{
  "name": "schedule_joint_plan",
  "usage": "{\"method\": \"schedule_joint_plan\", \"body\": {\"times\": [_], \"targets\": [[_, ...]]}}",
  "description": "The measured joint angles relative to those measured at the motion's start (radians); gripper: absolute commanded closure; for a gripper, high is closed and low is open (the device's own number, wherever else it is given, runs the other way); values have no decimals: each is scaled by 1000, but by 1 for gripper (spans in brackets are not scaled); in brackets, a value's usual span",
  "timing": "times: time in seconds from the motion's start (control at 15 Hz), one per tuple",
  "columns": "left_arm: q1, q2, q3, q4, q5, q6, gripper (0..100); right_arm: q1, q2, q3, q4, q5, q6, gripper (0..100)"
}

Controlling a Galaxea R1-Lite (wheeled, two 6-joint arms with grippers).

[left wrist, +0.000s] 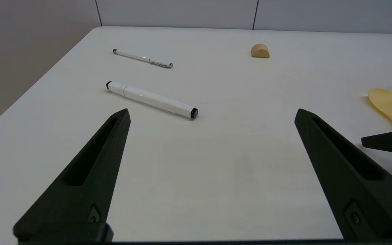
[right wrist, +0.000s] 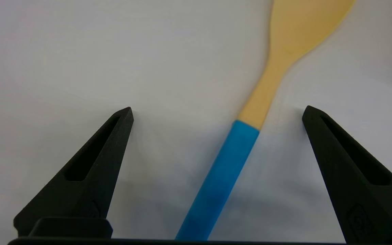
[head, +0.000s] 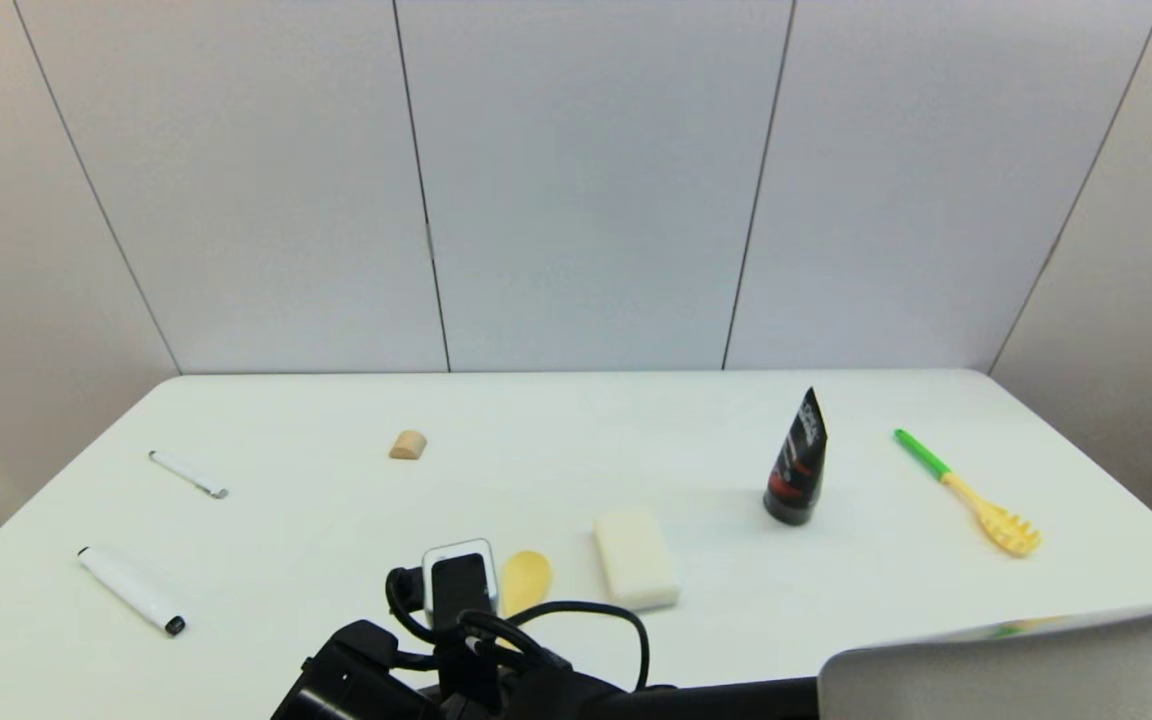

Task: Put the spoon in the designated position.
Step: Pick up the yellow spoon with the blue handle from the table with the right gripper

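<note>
My right gripper is low over the table, near the front edge, and its fingers are spread wide with nothing between them touching. The spoon lies flat on the table in this gap, closer to one finger than to the other. Its blue handle end is toward me and its yellow bowl points away from me, so the long axis runs from near to far, leaning a little to my right. In the head view only the bowl shows past my wrist.

My left gripper hangs over bare table to the left of the spoon, released also, holding nothing.

Just to the right of the spoon bowl lies a white block. To the left of the spoon lies a thick white marker, and beyond it a thin white pen. Farther than the spoon sits a small wooden half-round piece. Well to the right of the spoon a black tube stands upright, and beyond it lies a yellow pasta fork with green handle.
</note>
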Motion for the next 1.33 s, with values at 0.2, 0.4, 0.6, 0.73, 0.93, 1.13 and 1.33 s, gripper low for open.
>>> {"method": "schedule_joint_plan", "body": {"times": [0.2,0.4,0.6,0.73,0.93,1.13,1.33], "targets": [[0,0,0,0,0,0,0,-6,0,6,29,-5,19,0],[0,0,0,0,0,0,0,-3,-4,8,40,-4,28,0],[0,0,0,0,0,0,0,3,-7,6,43,-3,28,0],[0,0,0,0,0,0,0,4,-9,6,46,-2,24,100],[0,0,0,0,0,0,0,11,-11,5,48,-1,24,100],[0,0,0,0,0,0,0,13,-12,3,48,-2,24,100],[0,0,0,0,0,0,0,13,-13,2,47,-2,24,100]]}}
